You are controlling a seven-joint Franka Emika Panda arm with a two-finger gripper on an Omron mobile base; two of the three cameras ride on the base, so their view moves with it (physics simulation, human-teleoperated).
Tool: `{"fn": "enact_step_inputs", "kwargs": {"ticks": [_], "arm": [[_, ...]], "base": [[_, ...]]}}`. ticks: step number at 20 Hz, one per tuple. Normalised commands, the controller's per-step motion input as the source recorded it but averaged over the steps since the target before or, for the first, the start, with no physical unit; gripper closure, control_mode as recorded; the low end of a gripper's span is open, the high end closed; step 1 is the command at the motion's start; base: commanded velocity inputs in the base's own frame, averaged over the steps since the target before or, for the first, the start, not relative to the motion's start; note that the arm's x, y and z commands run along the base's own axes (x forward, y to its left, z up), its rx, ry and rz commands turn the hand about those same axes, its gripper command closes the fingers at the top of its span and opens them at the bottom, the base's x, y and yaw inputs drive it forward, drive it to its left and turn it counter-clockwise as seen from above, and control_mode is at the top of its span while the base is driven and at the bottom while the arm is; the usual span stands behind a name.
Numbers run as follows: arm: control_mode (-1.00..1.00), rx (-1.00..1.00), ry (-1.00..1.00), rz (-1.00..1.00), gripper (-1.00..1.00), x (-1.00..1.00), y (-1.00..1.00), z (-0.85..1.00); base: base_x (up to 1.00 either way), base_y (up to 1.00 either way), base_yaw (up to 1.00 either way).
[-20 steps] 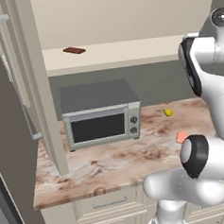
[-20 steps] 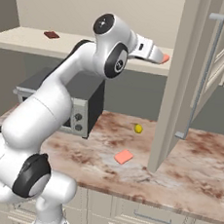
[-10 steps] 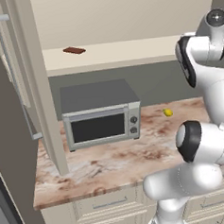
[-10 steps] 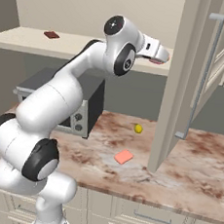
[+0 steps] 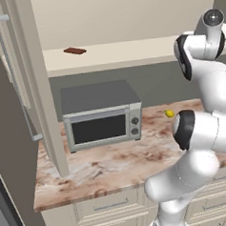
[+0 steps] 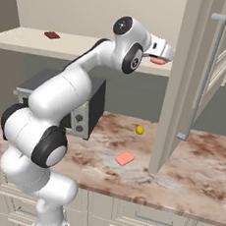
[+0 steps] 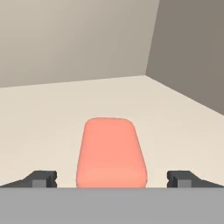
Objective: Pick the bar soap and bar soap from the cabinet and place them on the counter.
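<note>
Working left to right across what I see from the right base camera: a dark brown slab (image 6: 52,35) lies at the far left of the cabinet (image 6: 67,46) shelf, well apart from my work. Below it a microwave (image 6: 87,113) stands on the counter (image 6: 198,163), partly behind my arm.

I have the arm raised and stretched into the open cabinet, because one bar soap (image 7: 111,151) lies flat on the shelf there. In the hand camera it sits just ahead of the gripper (image 7: 112,178), centred between the two fingertips (image 7: 43,178), which stand wide apart and hold nothing. I judge this lines me up to push forward and close around the bar's narrow sides.

Further right, the other bar soap (image 6: 125,158) rests flat on the counter, so I judge half the task is done. A small yellow ball (image 6: 139,129) sits behind it, near the open cabinet door (image 6: 180,82).

My count: two pink soaps, one brown slab, one yellow ball, one microwave.
</note>
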Motion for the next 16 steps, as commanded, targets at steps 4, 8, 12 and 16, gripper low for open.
{"fn": "enact_step_inputs", "kwargs": {"ticks": [4, 8, 12, 16], "arm": [[-1.0, 0.0, 0.02, 0.0, -1.0, 0.3, -0.18, -0.08], [-1.0, 0.0, 0.02, -0.01, -1.0, 0.24, -0.22, -0.12], [-1.0, -0.01, 0.03, -0.01, -1.0, 0.23, -0.19, -0.15], [-1.0, -0.01, 0.05, -0.01, -1.0, 0.12, -0.02, -0.21]], "base": [[0.0, 0.0, 0.0], [0.0, 0.0, 0.0], [0.0, 0.0, 0.0], [0.0, 0.0, 0.0]]}}
